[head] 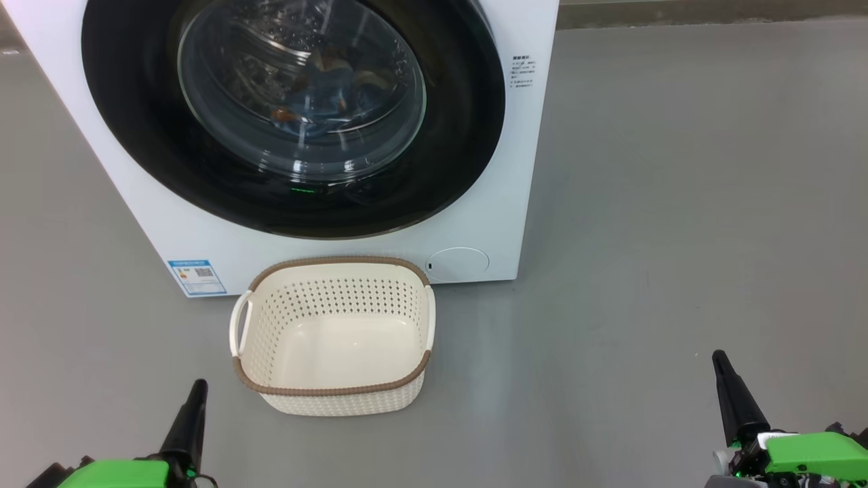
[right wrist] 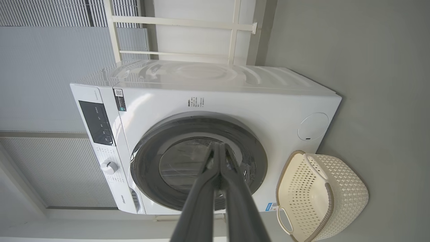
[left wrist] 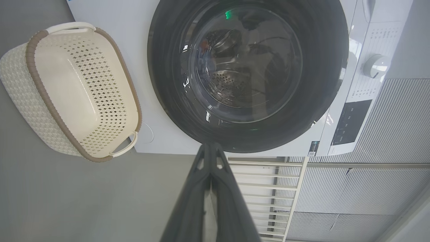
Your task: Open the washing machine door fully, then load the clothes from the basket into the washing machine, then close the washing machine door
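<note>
Head view: left end effector (head: 199, 385) and right end effector (head: 717, 355) clenched; washing machine door (head: 298, 108) closed.

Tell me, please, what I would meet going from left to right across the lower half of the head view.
left tool, shut → basket, empty → right tool, shut
</note>
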`<state>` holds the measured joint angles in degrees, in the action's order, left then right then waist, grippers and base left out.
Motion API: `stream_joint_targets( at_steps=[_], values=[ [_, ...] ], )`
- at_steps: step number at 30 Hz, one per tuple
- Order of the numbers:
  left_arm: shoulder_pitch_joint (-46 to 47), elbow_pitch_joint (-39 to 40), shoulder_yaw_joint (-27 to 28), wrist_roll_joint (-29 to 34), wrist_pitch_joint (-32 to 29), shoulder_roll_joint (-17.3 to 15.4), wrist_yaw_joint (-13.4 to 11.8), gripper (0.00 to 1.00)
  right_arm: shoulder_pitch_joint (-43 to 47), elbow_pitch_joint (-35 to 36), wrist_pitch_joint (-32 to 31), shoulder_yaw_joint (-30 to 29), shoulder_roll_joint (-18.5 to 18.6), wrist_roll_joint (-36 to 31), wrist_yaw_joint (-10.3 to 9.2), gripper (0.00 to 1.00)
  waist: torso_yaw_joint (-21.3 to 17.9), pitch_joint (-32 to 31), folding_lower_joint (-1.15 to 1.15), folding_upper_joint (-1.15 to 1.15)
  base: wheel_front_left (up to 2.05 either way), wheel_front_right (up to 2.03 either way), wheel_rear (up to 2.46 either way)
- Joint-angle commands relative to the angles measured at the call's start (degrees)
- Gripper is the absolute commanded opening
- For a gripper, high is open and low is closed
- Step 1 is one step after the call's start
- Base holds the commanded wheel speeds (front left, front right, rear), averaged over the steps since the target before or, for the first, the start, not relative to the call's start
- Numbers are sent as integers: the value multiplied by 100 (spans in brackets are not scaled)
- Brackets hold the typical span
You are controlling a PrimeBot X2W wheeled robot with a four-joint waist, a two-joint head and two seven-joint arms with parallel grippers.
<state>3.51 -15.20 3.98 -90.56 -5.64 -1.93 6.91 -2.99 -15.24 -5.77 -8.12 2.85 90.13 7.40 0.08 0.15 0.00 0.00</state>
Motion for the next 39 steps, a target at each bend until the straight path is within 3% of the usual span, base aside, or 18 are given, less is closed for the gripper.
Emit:
stream_joint_targets(
  at_steps=[1,39],
  values=[
    [259,115,214,-122,-46,-118,52,0,-309,129,-57,156,7,137,9,0,-3,1,0,0,0,0,0],
    [267,115,241,-171,-74,-108,58,0,-320,122,-72,160,3,203,9,0,-8,3,0,0,0,0,0]
  ],
)
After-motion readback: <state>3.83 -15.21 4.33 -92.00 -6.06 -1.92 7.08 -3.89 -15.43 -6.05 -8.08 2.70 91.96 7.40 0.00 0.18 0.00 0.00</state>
